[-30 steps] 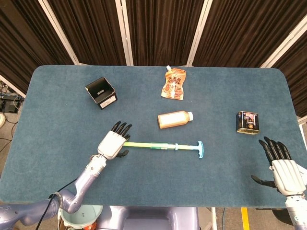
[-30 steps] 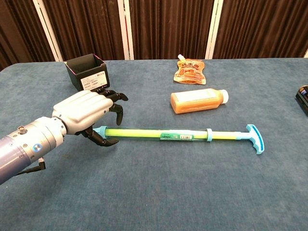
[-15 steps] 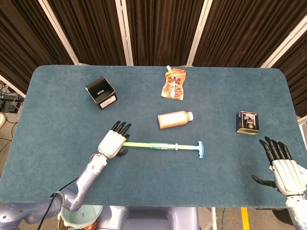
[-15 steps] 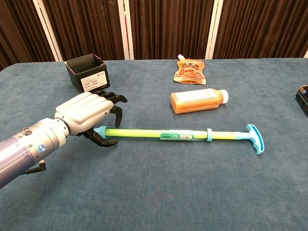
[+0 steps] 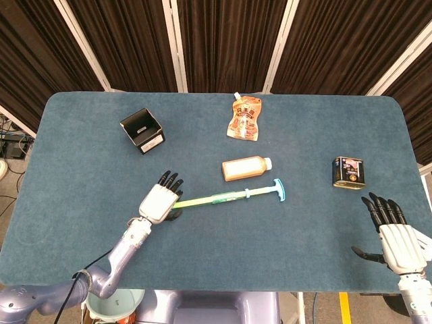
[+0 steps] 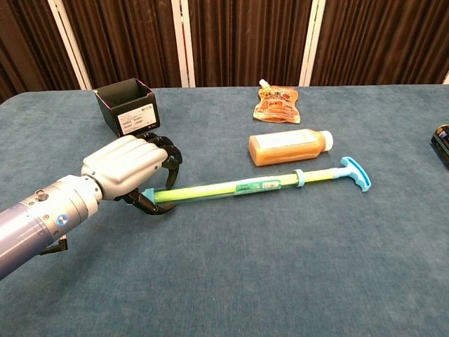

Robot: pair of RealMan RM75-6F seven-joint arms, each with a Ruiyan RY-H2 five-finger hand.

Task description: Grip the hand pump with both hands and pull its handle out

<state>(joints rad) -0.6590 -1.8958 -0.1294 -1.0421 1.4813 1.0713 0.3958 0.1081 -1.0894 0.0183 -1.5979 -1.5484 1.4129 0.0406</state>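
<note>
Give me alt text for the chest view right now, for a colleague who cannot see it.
The left hand grips the near end of a yellow-green hand pump lying at a slant on the blue table, its blue T-handle ungripped. Behind it lie an orange bottle, an orange pouch and a black box.

The counter is dark teal. The hand pump is yellow-green with a light blue handle. The bottle and the pouch are orange. The box is black.
</note>
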